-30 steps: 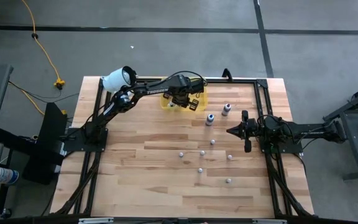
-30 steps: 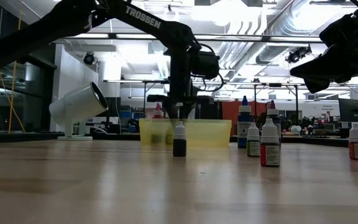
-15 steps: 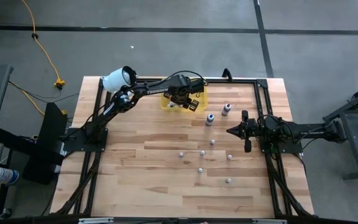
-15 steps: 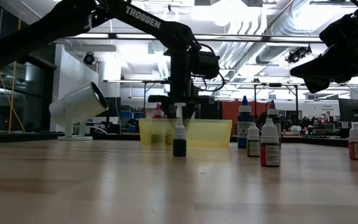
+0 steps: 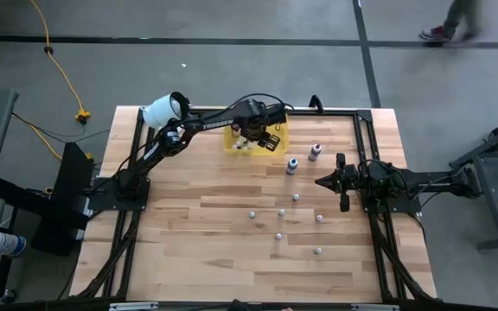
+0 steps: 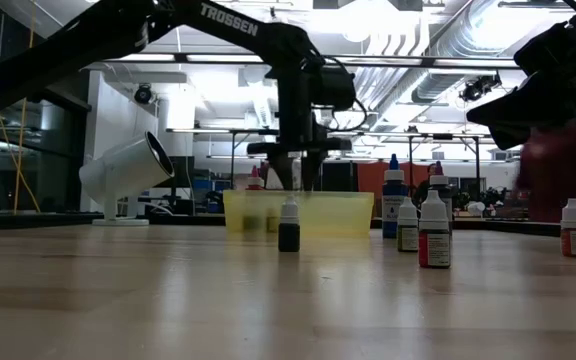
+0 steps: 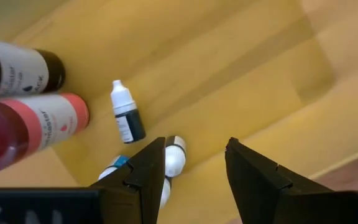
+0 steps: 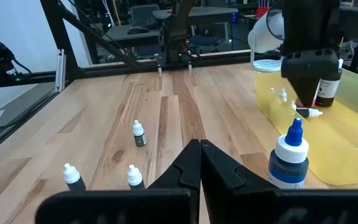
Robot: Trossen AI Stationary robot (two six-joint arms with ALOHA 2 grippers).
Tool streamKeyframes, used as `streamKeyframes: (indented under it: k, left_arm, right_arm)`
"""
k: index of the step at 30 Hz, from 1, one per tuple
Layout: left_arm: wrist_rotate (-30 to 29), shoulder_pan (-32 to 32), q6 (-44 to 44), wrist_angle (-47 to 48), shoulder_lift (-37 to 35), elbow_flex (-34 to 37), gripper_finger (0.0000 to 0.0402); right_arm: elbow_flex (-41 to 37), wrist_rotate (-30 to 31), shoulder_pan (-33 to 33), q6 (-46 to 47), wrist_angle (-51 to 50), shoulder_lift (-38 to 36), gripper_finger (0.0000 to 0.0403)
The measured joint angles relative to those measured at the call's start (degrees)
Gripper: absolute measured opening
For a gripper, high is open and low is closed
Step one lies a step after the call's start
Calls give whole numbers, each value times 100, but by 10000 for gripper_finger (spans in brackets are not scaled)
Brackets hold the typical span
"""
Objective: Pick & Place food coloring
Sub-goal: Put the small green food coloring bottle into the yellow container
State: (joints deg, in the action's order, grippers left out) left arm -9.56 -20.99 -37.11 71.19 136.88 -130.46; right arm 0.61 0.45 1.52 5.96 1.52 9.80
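Observation:
My left gripper [image 7: 194, 168] hangs open, pointing down over the translucent yellow tray [image 5: 277, 131] at the table's far side, touching nothing. Below it in the tray lie food coloring bottles: a small dark dropper [image 7: 128, 116], a white one [image 7: 174, 154] beside a finger, and two larger bottles [image 7: 39, 121]. More food coloring stands upright on the wood: a blue bottle [image 5: 291, 165], a purple one [image 5: 316, 152] and several tiny droppers [image 5: 281, 212]. My right gripper [image 5: 322, 182] waits shut at the table's right.
A big white cylinder [image 5: 164, 110] lies at the far left corner. Black frame rails [image 5: 353, 112] run along the table's far and side edges. Bare wood lies toward the near edge [image 5: 232, 268]. A person walks on the floor beyond the table [image 5: 452, 22].
My left gripper has opened over the tray, let go of a small dropper that now lies in the tray, and risen a little while rolling slightly.

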Motion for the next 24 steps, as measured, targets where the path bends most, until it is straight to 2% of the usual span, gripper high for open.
streamKeyframes:
  k: [6, 19, 24]
  left_arm:
    - [-4, 12, 400, 264, 0, -441, 157]
    - [618, 314, 1967, 678, -630, -452, 157]
    - [654, 521, 2331, 1065, -821, -452, 157]
  right_arm:
    - [-1, 2, -2, 0, 0, 0, 0]
    - [1, 2, -2, 0, 7, 11, 0]
    - [-1, 7, 0, 2, 24, 27, 0]
